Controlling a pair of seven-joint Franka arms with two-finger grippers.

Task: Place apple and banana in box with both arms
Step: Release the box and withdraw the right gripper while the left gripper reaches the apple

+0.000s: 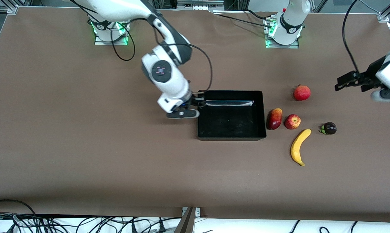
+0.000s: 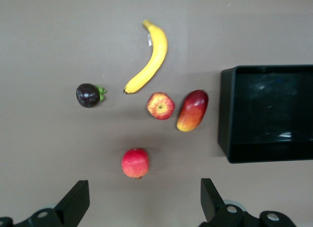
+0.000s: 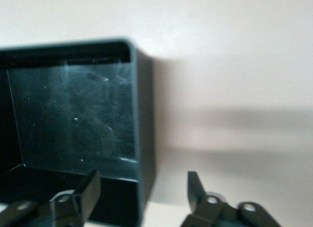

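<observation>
Step in hand: moving the right gripper away from the box (image 1: pixel 231 115), mid-bench. Your right gripper (image 1: pixel 195 106) is up above its wall at the right arm's end, fingers spread, gripping nothing. Left gripper (image 1: pixel 347 81) hangs open and empty near the left arm's edge. Apple (image 1: pixel 292 121) and banana (image 1: pixel 299 146) lie on the brown mat (image 1: pixel 85 145) beside the box; you next lower over the apple.

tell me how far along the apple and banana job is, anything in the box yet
Nothing is in yet: the box holds no fruit. The apple and banana both lie on the table beside it, toward the left arm's end. In hand: the right gripper is open, up above the box's wall, and the left gripper hangs open over the fruits, holding nothing. Both fruits are left to pick and place.
</observation>
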